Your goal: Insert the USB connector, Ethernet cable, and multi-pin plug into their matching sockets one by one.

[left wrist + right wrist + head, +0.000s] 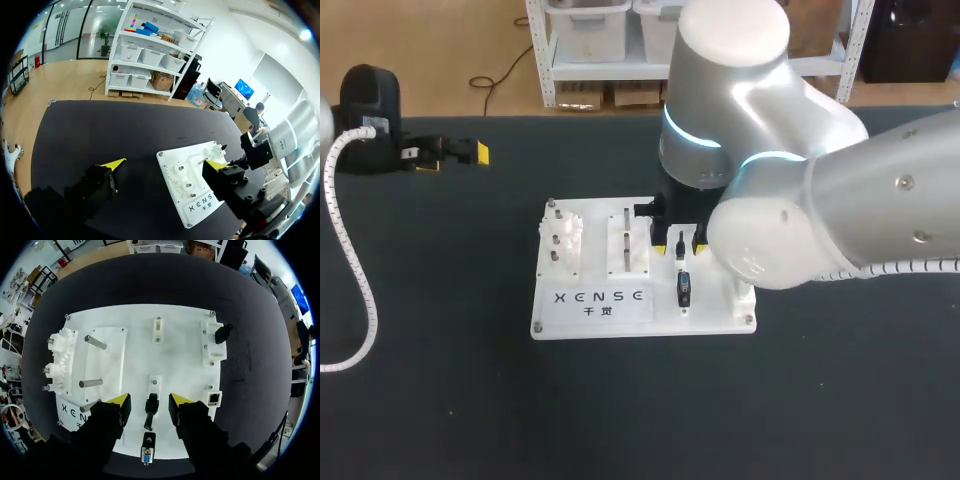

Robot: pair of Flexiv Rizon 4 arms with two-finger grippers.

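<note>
Right wrist view: the right end effector (150, 399) hung over a white board (185, 355) with its yellow tips parted, gripping nothing.
Black plug (151, 409): slim and boxy, it stood in a white holder between the tips, clear of both.
Multi-pin plug (147, 452): short and blue-faced, with a metal rim, at six o'clock from the black plug.
Ethernet socket (214, 398): a small square white housing with a dark mouth, just beside one finger.
Gear pieces (60, 355): white and toothed, at the board's nine o'clock, near smooth steel pins (95, 342).
Left end effector (164, 164): spread wide and empty, at ten o'clock from the board.
Tabletop (100, 130): matte black.
</note>
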